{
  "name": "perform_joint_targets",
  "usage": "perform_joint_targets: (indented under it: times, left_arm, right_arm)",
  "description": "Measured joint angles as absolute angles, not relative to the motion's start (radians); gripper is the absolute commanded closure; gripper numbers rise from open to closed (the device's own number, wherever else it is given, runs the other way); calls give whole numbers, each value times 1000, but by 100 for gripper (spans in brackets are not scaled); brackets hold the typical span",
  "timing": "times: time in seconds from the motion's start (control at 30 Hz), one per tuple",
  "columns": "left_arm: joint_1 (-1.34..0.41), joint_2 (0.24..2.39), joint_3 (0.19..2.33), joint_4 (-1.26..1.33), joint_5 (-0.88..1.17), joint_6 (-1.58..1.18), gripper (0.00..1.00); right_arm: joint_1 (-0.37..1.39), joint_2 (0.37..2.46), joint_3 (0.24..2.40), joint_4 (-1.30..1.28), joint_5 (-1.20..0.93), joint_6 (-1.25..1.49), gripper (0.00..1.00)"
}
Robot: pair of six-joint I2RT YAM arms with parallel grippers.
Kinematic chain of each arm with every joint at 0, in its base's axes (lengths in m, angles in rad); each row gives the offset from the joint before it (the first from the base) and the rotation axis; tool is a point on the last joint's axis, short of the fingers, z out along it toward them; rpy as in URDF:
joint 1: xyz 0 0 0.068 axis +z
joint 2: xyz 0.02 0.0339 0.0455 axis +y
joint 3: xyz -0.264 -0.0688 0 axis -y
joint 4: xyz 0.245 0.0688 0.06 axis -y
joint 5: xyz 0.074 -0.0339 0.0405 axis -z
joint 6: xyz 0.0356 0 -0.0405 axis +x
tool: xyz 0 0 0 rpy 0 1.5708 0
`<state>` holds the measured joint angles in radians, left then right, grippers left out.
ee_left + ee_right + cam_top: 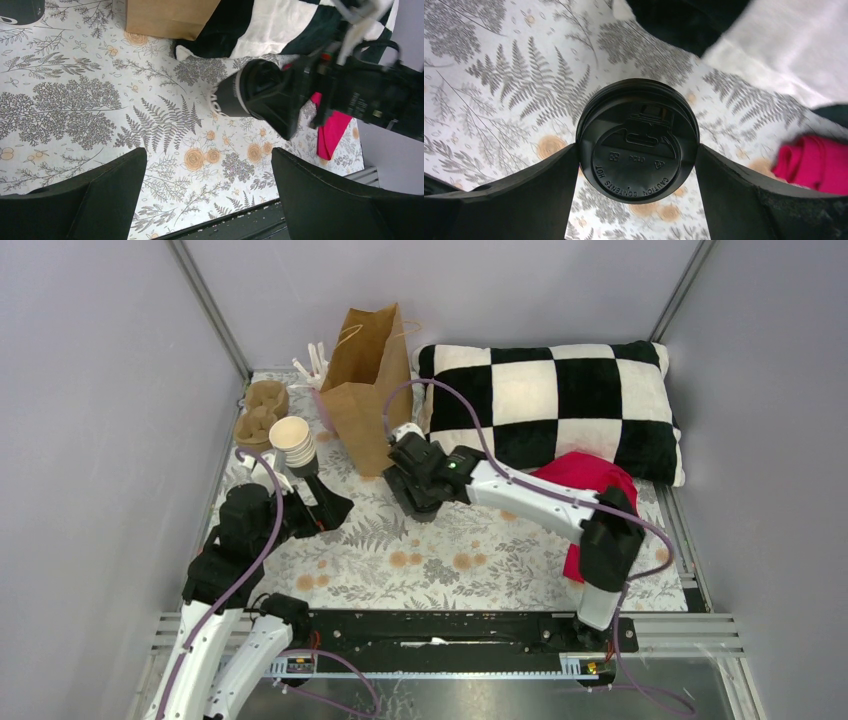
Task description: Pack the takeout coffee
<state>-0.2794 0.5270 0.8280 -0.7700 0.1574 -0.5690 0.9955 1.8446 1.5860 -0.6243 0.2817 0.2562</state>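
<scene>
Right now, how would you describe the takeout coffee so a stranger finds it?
In front of the checkered pillow and brown paper bag, the right tool flanks a black cup. Only it wears a sip lid; the stacked cups are lidless.

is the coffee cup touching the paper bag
Apart. The left wrist view shows the cup clear of the bag, with patterned tablecloth and a corner of the pillow between them.

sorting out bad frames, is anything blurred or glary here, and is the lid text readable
Right wrist: the takeout coffee's lid sharp, its raised lettering readable, the pillow behind out of focus. Left wrist: tablecloth print crisp, near fingers dark, detail lost. Top external: even light, no glare.
</scene>
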Motion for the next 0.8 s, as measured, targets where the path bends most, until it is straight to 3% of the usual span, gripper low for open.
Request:
perform_joint_targets:
  times: [0.3,0.43,0.8]
  left_arm:
    - [-279,519,828,-770,173,-568,1]
    - [-279,513,828,-769,184,-564,1]
    - [-279,513,827,-769,206,-549,1]
  right_arm:
    - [983,1454,1276,-676,416,299,19]
    - [850,1277,1122,-702,426,320,20]
    - [620,1145,957,-724,451,348,20]
